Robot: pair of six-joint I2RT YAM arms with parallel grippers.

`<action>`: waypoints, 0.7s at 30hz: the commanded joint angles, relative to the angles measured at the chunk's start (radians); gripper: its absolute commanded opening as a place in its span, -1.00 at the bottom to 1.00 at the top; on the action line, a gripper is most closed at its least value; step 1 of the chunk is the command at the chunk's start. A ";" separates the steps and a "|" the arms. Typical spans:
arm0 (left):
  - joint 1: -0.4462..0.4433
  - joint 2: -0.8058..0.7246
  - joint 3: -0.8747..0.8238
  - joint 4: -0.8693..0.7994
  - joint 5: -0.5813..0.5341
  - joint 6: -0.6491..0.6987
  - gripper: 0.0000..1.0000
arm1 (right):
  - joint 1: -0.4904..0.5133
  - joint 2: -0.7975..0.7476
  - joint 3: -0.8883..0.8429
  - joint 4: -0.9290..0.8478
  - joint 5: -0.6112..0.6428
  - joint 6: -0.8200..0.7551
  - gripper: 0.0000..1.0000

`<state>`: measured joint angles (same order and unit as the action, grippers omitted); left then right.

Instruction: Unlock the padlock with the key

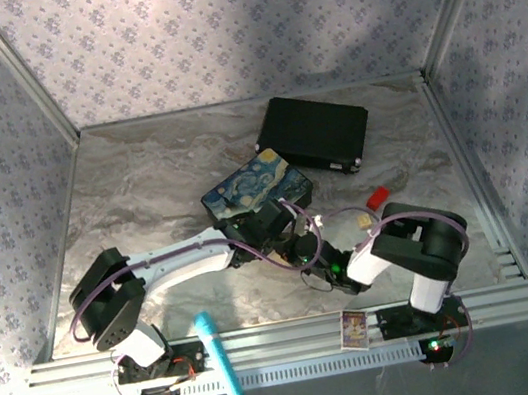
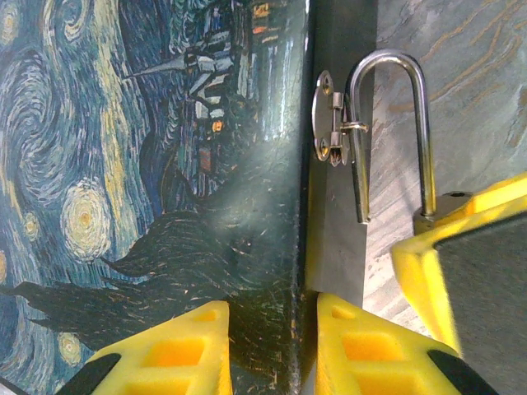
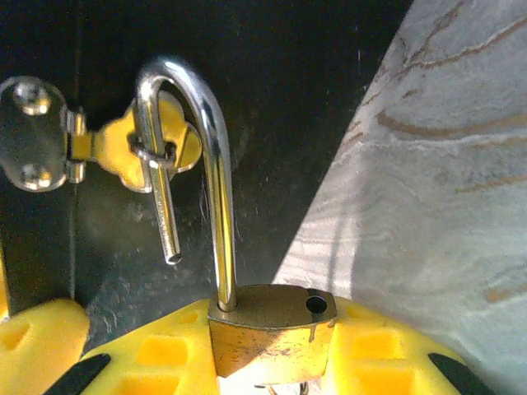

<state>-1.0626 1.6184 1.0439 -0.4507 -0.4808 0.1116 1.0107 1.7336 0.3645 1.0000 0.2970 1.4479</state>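
Yellow pads (image 3: 156, 362) of the right gripper (image 3: 272, 366) are clamping the brass padlock (image 3: 268, 325) by its body. Its silver shackle (image 3: 216, 164) is standing open: the long leg is sitting in the body while the short leg is hanging free, its tip well clear of the empty hole on the body's top. That short leg is passing through the small wire loop (image 3: 155, 152) of the metal latch (image 3: 99, 146) on the dark front wall of the painted box (image 2: 123, 164), so the padlock is sitting beside the box front, over the marbled tabletop (image 3: 436, 164). The left gripper (image 2: 272, 354) is hovering over the box's front edge with its jaws narrowly apart, one finger (image 2: 156, 358) over the starry lid and the other over the dark wall; whether they are pinching the box, I cannot tell. From overhead, both grippers are meeting at the box's near side, with a black case (image 1: 314, 133) lying behind it, a small red piece (image 1: 378, 197) to its right, and a teal pen (image 1: 221, 362) resting across the near rail (image 1: 287, 335).
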 commanded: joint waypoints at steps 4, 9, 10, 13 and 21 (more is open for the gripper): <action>-0.023 0.093 -0.067 -0.247 0.227 -0.008 -0.53 | -0.050 0.029 0.030 0.078 0.071 0.008 -0.99; -0.027 0.113 -0.071 -0.253 0.229 -0.015 -0.53 | -0.082 -0.035 0.014 0.022 0.067 -0.008 -1.00; -0.027 0.116 -0.072 -0.254 0.229 -0.016 -0.53 | -0.089 -0.039 0.009 0.026 0.063 -0.008 -1.00; -0.027 0.129 -0.070 -0.255 0.229 -0.021 -0.53 | -0.119 -0.045 -0.003 0.047 0.051 0.004 -1.00; -0.027 0.136 -0.061 -0.255 0.233 -0.030 -0.53 | -0.147 -0.059 0.017 -0.028 0.001 -0.024 -1.00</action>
<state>-1.0683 1.6508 1.0599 -0.4782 -0.4908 0.0994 0.8761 1.7123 0.3599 0.9897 0.2916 1.4624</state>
